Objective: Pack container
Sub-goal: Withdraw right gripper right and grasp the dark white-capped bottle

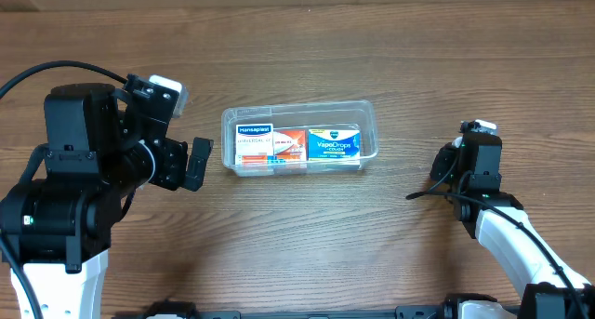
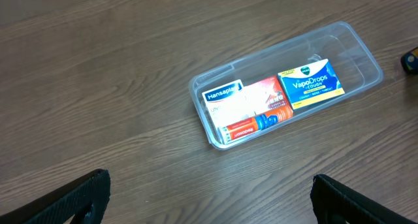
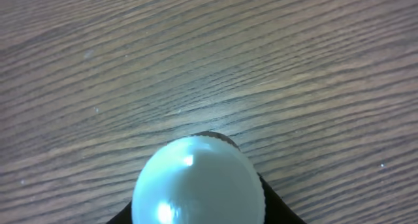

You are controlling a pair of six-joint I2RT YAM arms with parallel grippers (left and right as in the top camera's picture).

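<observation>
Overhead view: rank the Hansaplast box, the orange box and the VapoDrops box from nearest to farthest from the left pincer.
1. The Hansaplast box, at the container's left end.
2. The orange box, in the middle.
3. The VapoDrops box, at the right end.

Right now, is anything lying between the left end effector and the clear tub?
No. Only bare wooden table lies between the left end effector and the container, as the overhead view shows.

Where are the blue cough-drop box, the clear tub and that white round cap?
Blue VapoDrops box [image 1: 333,144]: overhead view, middle of its printed face.
Container [image 2: 356,59]: left wrist view, bare floor at its far end.
White cap [image 3: 196,188]: right wrist view, centre of its top.
</observation>
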